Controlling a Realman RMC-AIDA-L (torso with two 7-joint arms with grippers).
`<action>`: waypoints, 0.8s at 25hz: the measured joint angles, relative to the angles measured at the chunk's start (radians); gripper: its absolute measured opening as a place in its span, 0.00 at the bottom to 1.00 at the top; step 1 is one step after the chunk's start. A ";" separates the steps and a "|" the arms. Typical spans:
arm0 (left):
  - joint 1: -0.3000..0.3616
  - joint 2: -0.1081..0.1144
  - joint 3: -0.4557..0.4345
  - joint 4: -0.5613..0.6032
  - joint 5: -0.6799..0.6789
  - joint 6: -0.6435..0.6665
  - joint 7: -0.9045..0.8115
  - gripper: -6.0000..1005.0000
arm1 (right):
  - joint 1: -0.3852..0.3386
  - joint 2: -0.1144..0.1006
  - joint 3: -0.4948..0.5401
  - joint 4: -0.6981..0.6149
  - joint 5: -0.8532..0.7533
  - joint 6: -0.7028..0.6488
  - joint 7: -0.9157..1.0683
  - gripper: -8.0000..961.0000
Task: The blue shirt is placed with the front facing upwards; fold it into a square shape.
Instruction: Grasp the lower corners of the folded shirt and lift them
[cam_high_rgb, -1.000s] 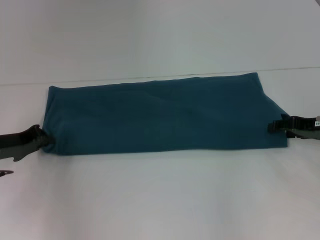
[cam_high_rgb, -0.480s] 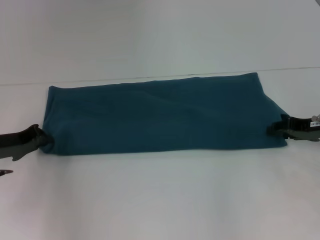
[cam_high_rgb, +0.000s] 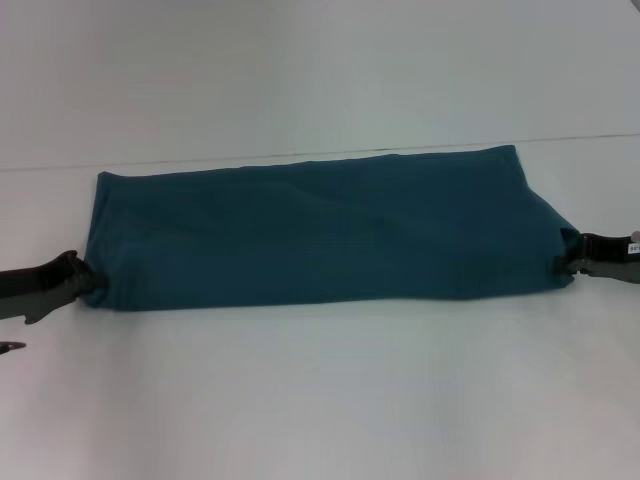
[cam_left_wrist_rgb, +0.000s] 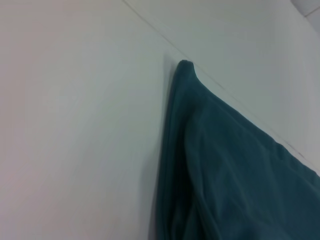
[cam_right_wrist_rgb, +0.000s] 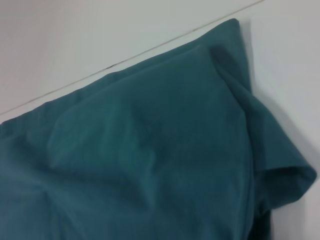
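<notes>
Now | right pincer (cam_high_rgb: 572, 262) backed off rightward | blue shirt (cam_high_rgb: 320, 230) flatter

Matt cloth blue shirt (cam_high_rgb: 320, 230), smooth white table (cam_high_rgb: 320, 400)

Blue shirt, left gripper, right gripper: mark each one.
blue shirt (cam_high_rgb: 320, 230), head view, middle of the folded cloth.
left gripper (cam_high_rgb: 88, 281), head view, tip at the shirt's left end.
right gripper (cam_high_rgb: 570, 262), head view, tip at the shirt's right end.
</notes>
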 joint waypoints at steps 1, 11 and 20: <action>0.000 0.000 0.000 0.000 0.002 0.005 0.000 0.04 | -0.002 -0.001 0.001 -0.001 0.000 -0.004 0.000 0.21; -0.001 0.009 -0.004 0.016 0.078 0.096 -0.013 0.04 | -0.016 -0.022 -0.003 -0.004 -0.002 -0.064 0.000 0.02; 0.042 0.005 -0.006 0.057 0.086 0.165 -0.013 0.05 | -0.050 -0.016 -0.007 -0.074 -0.041 -0.166 0.040 0.02</action>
